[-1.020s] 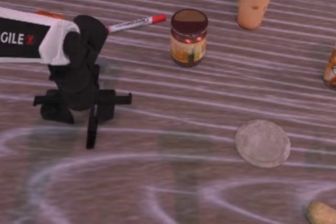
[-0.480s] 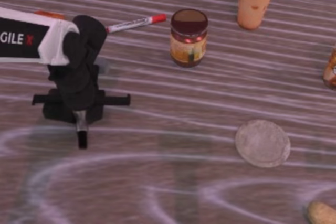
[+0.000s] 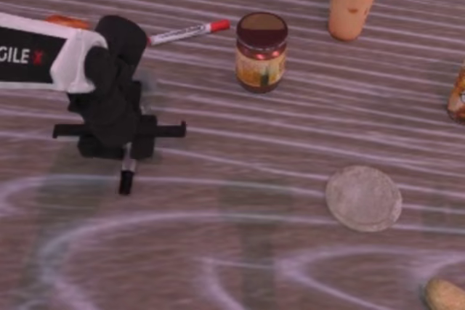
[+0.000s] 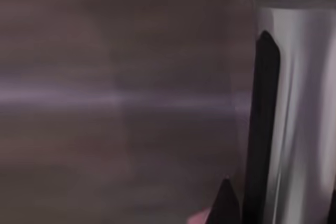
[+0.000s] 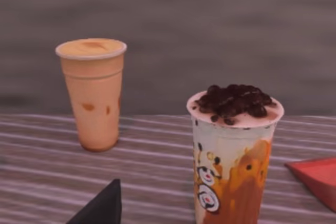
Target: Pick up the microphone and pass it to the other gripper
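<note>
The left gripper (image 3: 128,152) is over the table's (image 3: 290,252) left side, clamped on the microphone (image 3: 127,176); the wrist hides its upper part, so only the lower end shows, hanging below the fingers; its head is hard to make out. Against half a second earlier, the gripper and microphone have shifted slightly right. The right gripper is out of the top view; its fingers' state is unclear. The marker (image 3: 187,32) lies behind the arm.

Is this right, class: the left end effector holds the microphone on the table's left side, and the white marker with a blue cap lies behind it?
One detail is wrong. The top view shows the marker has a red cap, not blue. The rest stands: the left end effector holds the microphone on the table's left side.
</note>
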Available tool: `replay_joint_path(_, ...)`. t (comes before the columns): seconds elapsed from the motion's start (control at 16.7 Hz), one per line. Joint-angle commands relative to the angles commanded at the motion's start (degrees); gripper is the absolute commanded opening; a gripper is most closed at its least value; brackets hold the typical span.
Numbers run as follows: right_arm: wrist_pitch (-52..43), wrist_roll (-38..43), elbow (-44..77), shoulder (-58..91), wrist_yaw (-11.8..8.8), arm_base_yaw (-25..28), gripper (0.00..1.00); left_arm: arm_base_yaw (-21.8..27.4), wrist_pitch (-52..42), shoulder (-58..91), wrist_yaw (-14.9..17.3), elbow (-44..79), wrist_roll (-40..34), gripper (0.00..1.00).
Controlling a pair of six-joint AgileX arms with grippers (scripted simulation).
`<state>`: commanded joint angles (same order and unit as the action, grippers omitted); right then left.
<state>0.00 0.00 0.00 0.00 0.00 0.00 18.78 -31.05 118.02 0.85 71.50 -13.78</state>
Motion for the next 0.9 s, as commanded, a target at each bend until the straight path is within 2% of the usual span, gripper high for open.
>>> replay_joint_path(0.3,0.0,0.0,0.0,0.0,0.0,0.0,1.0,-0.54,18.34,-3.29,7.1,-4.45,3.36,0.0)
replay_joint_path(0.9,0.0,0.0,0.0,0.0,0.0,0.0,1.0,-2.46,67.26,-14.84,24.65,-18.42,11.97,0.0)
